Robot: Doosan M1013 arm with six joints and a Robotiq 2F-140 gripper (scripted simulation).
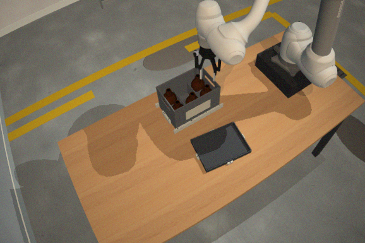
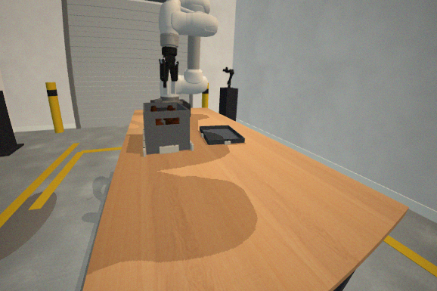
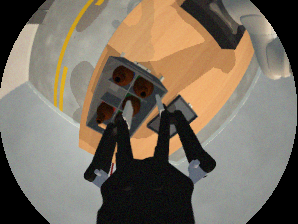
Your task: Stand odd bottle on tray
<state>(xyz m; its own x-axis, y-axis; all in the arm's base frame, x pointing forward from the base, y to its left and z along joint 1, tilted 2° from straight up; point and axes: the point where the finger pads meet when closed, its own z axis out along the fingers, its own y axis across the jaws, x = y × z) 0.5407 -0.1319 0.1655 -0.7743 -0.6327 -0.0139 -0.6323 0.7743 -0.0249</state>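
- The gripper (image 1: 206, 71) hung above the far edge of the crate (image 1: 196, 112), fingers pointing down, with nothing between them
- Its fingers (image 2: 165, 76) stood partly apart, neither wide nor together, and touched no bottle
- In the exterior view no plain gap of air showed between the fingertips and the crate's top rim
- The grey crate sat on the wooden table (image 1: 151, 190), on a pale base frame (image 1: 199, 120) that showed past its near and left sides
- Five brown bottles stood inside the crate's compartments, all with mouths upward
- One bottle (image 1: 197, 83) stood in the far cell, directly under the gripper and looking largest from the top view
- A second bottle (image 1: 206, 90) stood just right of it, a third (image 1: 191, 98) nearer the middle
- A fourth bottle (image 1: 170, 96) stood at the left end and a fifth (image 1: 177, 105) just beside it toward the near wall
- Which of the five has the odd neck could not be told from these views
- The dark tray (image 1: 244, 137) lay flat on the table, near and to the right of the crate, well apart from it, with nothing on it
- The white arm (image 1: 252, 10) reached over from its black pedestal (image 1: 265, 64) at the far right end of the table
- In the wrist view the crate's open cells showed beyond the two dark fingers
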